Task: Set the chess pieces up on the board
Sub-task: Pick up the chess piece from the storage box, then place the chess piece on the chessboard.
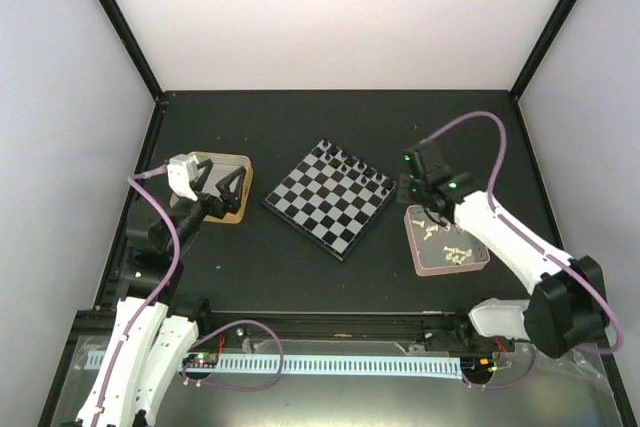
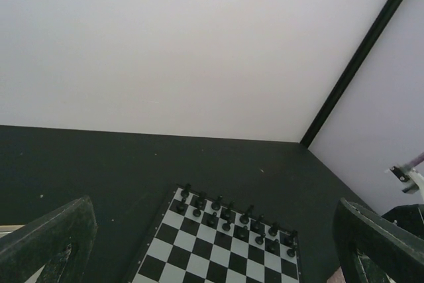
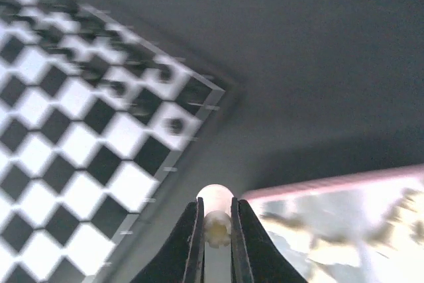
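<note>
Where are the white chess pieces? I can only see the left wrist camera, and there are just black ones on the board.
Observer: The top camera shows them. The white pieces lie loose in a pink tray to the right of the board.
Operator: Is the other claw grabbing one?
Observer: Yes. In the right wrist view the right gripper is shut on one cream piece with a round head, near the tray's corner.
Operator: What's under my claw?
Observer: From above, the left gripper is open over a yellow-rimmed tin.
</note>
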Motion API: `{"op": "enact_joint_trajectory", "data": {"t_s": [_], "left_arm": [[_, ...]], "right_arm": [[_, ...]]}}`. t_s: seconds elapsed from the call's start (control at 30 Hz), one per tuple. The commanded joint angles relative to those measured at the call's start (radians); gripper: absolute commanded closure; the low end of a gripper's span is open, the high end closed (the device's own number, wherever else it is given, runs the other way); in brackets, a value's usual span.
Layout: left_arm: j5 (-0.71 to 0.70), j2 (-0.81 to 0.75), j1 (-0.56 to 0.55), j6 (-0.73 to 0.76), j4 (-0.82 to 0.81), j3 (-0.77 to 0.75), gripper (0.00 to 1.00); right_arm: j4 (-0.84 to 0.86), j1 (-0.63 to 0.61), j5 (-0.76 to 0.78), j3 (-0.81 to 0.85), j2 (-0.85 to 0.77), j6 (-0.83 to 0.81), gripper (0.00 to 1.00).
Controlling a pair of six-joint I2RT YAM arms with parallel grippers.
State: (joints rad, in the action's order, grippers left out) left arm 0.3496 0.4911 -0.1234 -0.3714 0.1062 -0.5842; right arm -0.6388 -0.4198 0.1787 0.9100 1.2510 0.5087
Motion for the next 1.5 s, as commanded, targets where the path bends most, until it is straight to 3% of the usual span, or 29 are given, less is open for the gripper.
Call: {"op": "enact_joint_trajectory", "data": {"t_s": [0.0, 0.23, 0.5, 1.1, 1.33, 1.47], "left_arm": [[-0.075, -0.01, 0.008, -0.018, 0.014, -0.003, 0.01], [-0.283, 0.0, 0.008, -0.059, 0.138, -0.071, 0.01], [-0.539, -0.024, 0.007, -0.178, 0.286, -0.156, 0.01], [-0.506, -0.153, 0.007, -0.051, 0.301, -0.235, 0.01], [-0.506, -0.16, 0.008, -0.043, 0.327, -0.289, 0.01], [-0.503, -0.162, 0.008, -0.042, 0.322, -0.293, 0.01]], "right_arm": [[0.058, -0.172, 0.011, 0.133, 0.126, 0.039, 0.97], [0.14, -0.387, -0.053, 0.469, 0.488, -0.089, 0.97], [0.052, -0.509, -0.136, 0.853, 0.835, -0.205, 0.96], [-0.38, -0.524, -0.138, 1.43, 1.221, -0.206, 0.91], [-0.443, -0.522, -0.121, 1.494, 1.259, -0.186, 0.85], [-0.438, -0.522, -0.124, 1.494, 1.259, -0.191, 0.74]]}}
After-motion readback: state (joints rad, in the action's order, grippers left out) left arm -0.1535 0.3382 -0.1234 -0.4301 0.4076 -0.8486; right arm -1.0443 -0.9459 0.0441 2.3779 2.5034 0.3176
